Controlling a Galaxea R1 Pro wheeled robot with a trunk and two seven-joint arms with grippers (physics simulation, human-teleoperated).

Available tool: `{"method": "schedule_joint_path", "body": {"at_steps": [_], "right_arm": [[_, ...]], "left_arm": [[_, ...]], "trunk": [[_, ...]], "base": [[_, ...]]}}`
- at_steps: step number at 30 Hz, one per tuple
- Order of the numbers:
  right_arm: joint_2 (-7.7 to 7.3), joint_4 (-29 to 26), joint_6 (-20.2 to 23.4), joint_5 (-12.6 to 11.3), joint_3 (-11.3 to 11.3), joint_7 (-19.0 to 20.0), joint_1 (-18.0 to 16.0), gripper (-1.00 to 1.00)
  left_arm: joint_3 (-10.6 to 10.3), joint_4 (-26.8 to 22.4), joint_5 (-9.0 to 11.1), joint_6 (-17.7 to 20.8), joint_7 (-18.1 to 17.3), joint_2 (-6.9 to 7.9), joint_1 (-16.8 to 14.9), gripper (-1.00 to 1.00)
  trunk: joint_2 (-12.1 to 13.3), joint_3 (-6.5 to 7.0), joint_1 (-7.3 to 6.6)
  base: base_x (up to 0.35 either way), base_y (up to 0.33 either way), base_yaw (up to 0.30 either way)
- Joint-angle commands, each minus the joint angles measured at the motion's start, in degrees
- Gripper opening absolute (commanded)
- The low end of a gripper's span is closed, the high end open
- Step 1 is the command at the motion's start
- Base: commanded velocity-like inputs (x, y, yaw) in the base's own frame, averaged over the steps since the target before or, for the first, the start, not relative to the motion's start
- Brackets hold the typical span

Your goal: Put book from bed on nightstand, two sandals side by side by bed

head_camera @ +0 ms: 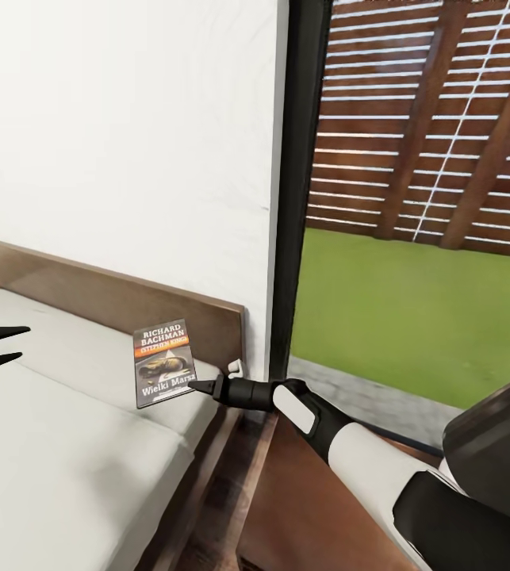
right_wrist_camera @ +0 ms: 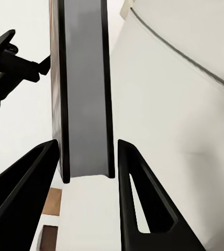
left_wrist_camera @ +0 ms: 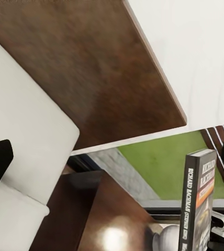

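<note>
Book point(head_camera: 163, 362): thick, stiff hardcover | held upright over bed point(head_camera: 64, 444) corner by headboard | right jaws point(head_camera: 195, 387) clamp its lower edge; grip edge-on | left jaws point(head_camera: 1, 347) apart, empty | nightstand point(head_camera: 302, 507) alongside

right hand point(head_camera: 195, 387) clamped, left hand point(head_camera: 5, 346) spread apart

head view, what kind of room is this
Most likely a bedroom. A low bed with a dark wood headboard and bare grey mattress stands against a white wall, beside a tall black-framed window onto grass and a slatted fence. The right gripper holds a book over the bed.
</note>
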Motion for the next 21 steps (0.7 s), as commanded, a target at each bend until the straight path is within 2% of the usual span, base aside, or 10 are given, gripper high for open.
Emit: {"method": "schedule_joint_path", "body": {"at_steps": [1,15,21], "right_arm": [[0.0,0.1,0.2,-0.5,0.2,0.1,-0.1,-1.0],[0.0,0.0,0.2,-0.5,0.2,0.2,0.0,-1.0],[0.0,0.0,0.2,-0.5,0.2,0.2,0.1,-1.0]], "left_arm": [[0.5,0.0,-0.6,0.5,-0.3,0.03,0.0,1.0],[0.4,0.1,-1.0,0.4,-0.2,0.03,0.1,1.0],[0.4,0.1,-2.5,0.2,-0.2,0.03,1.1,1.0]], "trunk": [[0.0,0.04,0.0],[0.0,1.29,0.0],[0.0,1.83,0.0]], "base": [[0.0,0.0,0.0],[0.0,0.0,0.0],[0.0,0.0,0.0]]}}
